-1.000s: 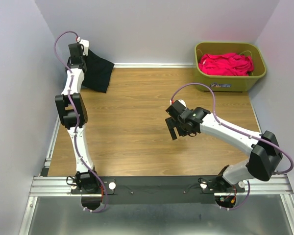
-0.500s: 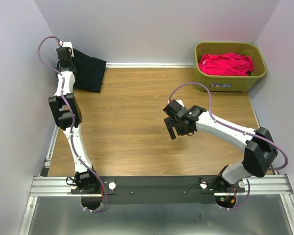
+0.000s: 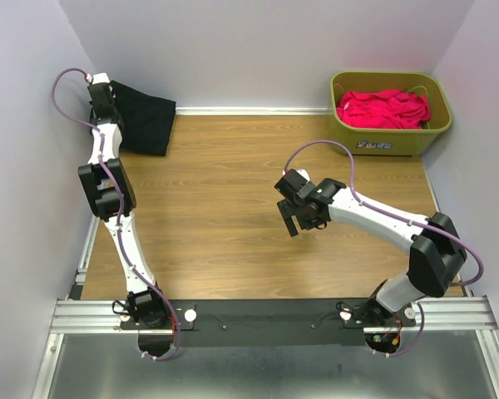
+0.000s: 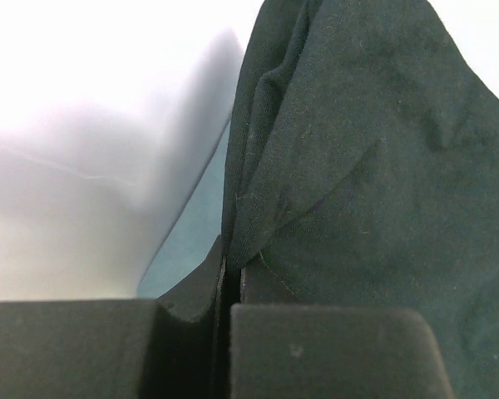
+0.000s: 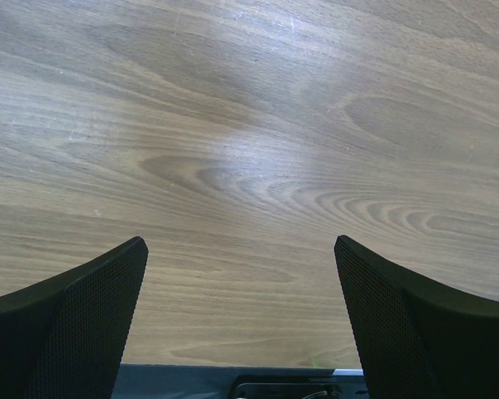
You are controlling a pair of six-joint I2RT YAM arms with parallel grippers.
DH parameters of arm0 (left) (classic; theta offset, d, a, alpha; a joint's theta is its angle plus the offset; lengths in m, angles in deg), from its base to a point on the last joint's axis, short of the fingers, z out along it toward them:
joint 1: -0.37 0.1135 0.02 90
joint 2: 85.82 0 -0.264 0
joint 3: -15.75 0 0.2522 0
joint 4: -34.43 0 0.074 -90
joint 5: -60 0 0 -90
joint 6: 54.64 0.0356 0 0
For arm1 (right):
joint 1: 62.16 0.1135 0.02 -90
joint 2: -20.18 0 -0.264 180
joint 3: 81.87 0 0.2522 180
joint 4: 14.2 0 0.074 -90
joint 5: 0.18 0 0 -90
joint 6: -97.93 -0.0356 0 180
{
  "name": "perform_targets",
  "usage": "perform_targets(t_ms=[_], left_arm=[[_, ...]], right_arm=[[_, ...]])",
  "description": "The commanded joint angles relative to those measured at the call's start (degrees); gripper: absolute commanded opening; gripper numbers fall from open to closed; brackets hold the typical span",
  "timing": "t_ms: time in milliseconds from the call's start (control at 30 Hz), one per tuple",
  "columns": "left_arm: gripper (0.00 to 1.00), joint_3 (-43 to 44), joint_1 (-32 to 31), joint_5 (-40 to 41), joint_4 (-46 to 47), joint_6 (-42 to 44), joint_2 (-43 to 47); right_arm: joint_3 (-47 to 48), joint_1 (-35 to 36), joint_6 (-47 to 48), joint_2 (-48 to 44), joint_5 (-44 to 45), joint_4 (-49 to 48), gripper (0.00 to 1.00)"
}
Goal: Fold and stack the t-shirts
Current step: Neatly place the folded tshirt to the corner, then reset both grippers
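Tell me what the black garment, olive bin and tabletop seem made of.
The black garment looks like soft matte knit fabric, likely cotton jersey: fine weave, seam, limp folds. The olive rectangular bin is probably moulded plastic: smooth, rigid walls. The brown tabletop shows wood grain with semi-gloss glare; solid wood or laminate, cannot tell.

The shirt (image 3: 148, 125) is plain black; up close its weave (image 4: 366, 166) reads very dark with a faint green cast. The pile (image 3: 382, 108) is bright pinkish red. The bin (image 3: 417, 140) is olive green with a small white label (image 3: 373, 146). The surface (image 3: 216, 191) is warm brown, streaked and looped with wood grain. The left arm (image 3: 126, 245) and right arm (image 3: 382, 220) are white with black joints, and their cables (image 3: 318, 143) are lilac. The left hand (image 4: 224, 278) is black. The right hand (image 5: 239, 245) is black too, its fingers (image 5: 83, 316) covered in fine mesh. The walls (image 3: 258, 50) are pale lilac-grey. The rail (image 3: 91, 314) is silver and its plate (image 3: 266, 312) black.
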Motion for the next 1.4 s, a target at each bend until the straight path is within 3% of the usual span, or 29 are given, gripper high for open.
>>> perform_targets(t_ms=[0,233,300,333,400,467,533,667,700,1000,1100,1367], left_arm=[[0.0,-0.01,2.05,1.77,4.99,-3.98,-0.75],[0.0,-0.98,2.67,2.21,4.99,-5.39,-0.4],[0.05,-1.41,2.67,2.04,5.25,-5.22,-0.05],[0.16,-1.85,2.67,1.77,5.6,-5.13,0.04],[0.27,-2.21,2.67,1.86,5.69,-5.13,0.31],[0.52,-2.65,2.76,1.6,5.78,-4.87,1.01],[0.66,-3.43,2.67,1.33,5.87,-4.43,2.23],[0.7,-5.11,2.32,1.51,6.05,-3.64,5.4],[0.81,-5.37,2.15,1.42,5.87,-3.46,7.15],[0.82,-15.38,-3.9,-1.48,4.11,-6.53,23.48],[0.82,-20.48,-7.25,-2.27,2.45,-7.67,28.68],[0.83,-39.99,-22.71,4.74,-2.03,-12.06,53.72]], right_arm=[[1.64,-0.4,0.03,1.03,1.82,1.14,1.0],[1.9,-0.4,-0.06,1.64,1.73,1.14,1.0],[1.99,-0.49,-0.06,1.64,1.64,1.05,1.0],[1.99,-0.4,-0.14,1.56,1.55,1.05,1.0],[2.16,-0.4,-0.06,1.56,1.64,1.14,1.0],[2.34,-0.49,0.03,1.65,1.64,1.14,1.0],[2.43,-0.4,0.03,1.56,1.9,1.05,1.0],[2.69,-0.4,-0.32,1.12,2.6,0.96,1.0],[2.78,-0.4,-0.49,1.12,3.04,1.14,1.0],[4.54,-4.0,-4.18,-0.11,8.23,1.23,1.0],[4.98,-8.39,-6.9,-2.65,8.41,1.23,1.0],[3.05,-23.59,-7.18,-12.49,10.17,0.26,1.0]])
